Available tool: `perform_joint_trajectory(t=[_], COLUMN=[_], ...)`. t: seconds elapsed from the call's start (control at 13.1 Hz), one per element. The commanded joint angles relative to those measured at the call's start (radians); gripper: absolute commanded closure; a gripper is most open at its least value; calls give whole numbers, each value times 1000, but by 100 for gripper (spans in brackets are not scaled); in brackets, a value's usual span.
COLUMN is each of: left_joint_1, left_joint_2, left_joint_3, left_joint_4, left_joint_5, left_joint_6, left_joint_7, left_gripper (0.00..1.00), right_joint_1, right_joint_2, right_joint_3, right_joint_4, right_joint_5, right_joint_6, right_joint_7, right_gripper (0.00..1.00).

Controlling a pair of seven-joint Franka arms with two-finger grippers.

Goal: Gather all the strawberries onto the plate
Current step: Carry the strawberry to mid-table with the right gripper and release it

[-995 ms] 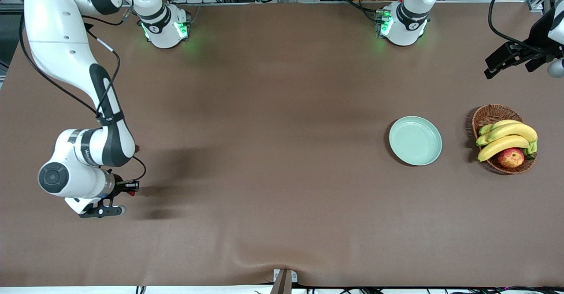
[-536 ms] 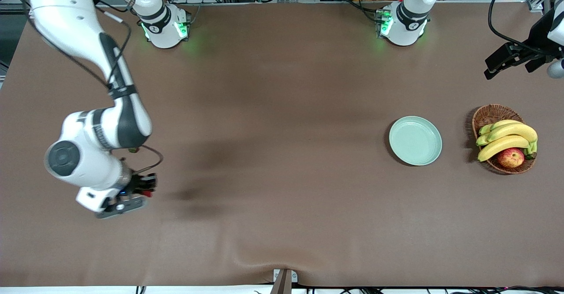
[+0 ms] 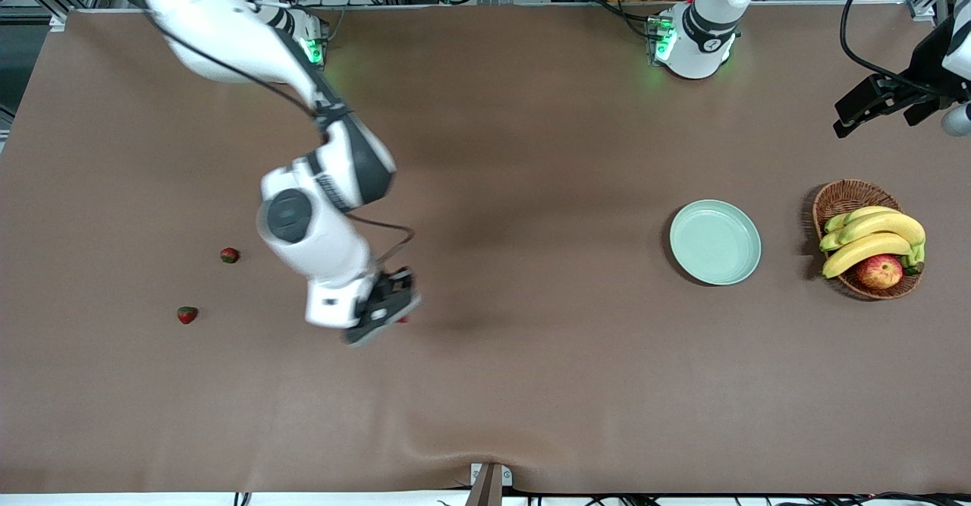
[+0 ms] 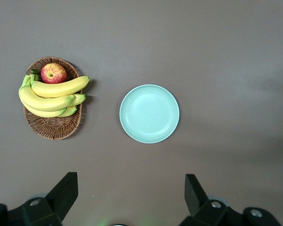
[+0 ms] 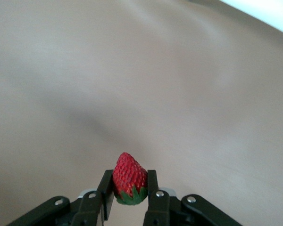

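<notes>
Over the bare counter (image 3: 485, 149) my right hand (image 3: 391, 305) carries a strawberry (image 5: 129, 179) clenched between its fingers, bound for the plate (image 3: 714, 242) well apart toward my left hand (image 4: 132, 197), which waits released.

Red strawberries (image 3: 229, 255) with green tops; plain mint plate (image 3: 714, 242); brown table (image 3: 531, 149); yellow bananas (image 3: 872, 237).

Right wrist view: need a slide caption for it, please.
Right claw shut on a red strawberry, leafy end toward the wrist, carried above the bare brown table.
</notes>
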Motion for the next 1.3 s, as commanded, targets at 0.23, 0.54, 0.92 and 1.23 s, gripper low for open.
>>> perform_joint_trajectory(t=[0.23,0.54,0.92,1.23], left_joint_1=[4,4,3,-11], left_joint_2=[22,31,48,79], left_joint_3=[0,0,0,-6], left_joint_4=[9,6,6,6], left_joint_5=[-16,-16,-18,-18], left_joint_6=[15,27,44,82], left_joint_7=[12,12,12,-5], left_gripper=[0,0,0,0], right_joint_1=[227,333,360,323], right_joint_2=[174,223,220,113], right_joint_3=[-8,-8,-10,-19], right_joint_4=[24,24,20,-38], right_joint_5=[4,4,8,7], right_joint_6=[273,290,287,235], right_joint_7=[168,300,386,387], right_gripper=[100,100,0,0])
